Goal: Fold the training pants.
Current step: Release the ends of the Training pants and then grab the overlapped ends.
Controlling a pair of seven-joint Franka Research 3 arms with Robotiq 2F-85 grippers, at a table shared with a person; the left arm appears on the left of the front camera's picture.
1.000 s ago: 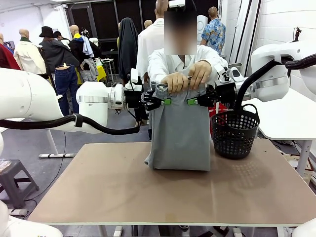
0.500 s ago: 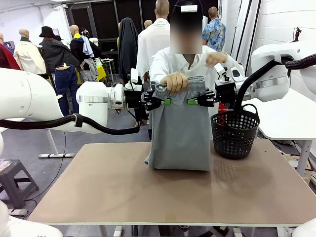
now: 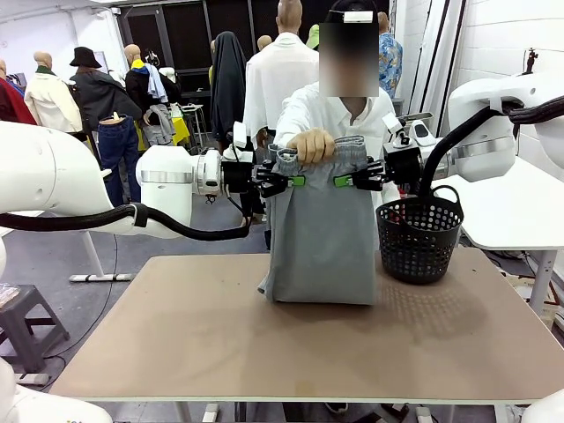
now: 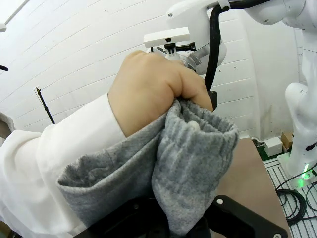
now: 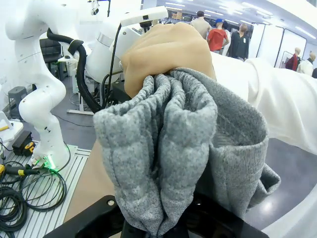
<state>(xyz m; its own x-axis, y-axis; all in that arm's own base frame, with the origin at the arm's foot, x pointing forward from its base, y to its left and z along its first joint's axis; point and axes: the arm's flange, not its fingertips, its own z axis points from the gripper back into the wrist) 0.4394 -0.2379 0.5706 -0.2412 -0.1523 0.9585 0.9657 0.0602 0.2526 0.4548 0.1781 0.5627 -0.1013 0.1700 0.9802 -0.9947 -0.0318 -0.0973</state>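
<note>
Your left jaws are clamped shut on the training pants [image 3: 322, 238], the green pads [image 3: 298, 181] pinching the grey cloth just under the waistband at its left edge. Your right jaws are clamped on the same garment in the same way, their green pads [image 3: 342, 181] biting in from the right edge at about the same height. The two sets of jaws point toward each other with a narrow span of fabric between them. In the left wrist view the gathered elastic waistband bunches up from between the black fingers. The right wrist view shows the same thick grey ribbing rising in folds out of the grip. Just above both grips, the person's hand [image 3: 311, 145] is closed in a fist over the top of the waistband, nearer your left jaws than your right. Its white sleeve [image 4: 64, 148] runs back toward the person at the far side. From the jaws the pants hang straight down as a smooth grey panel. The lower edge rests on the brown worktop [image 3: 264, 344] near its far side, where the cloth doubles over slightly at the bottom left corner. A black mesh basket [image 3: 419, 233] stands on the worktop just beside the right edge of the pants, below your right arm.
</note>
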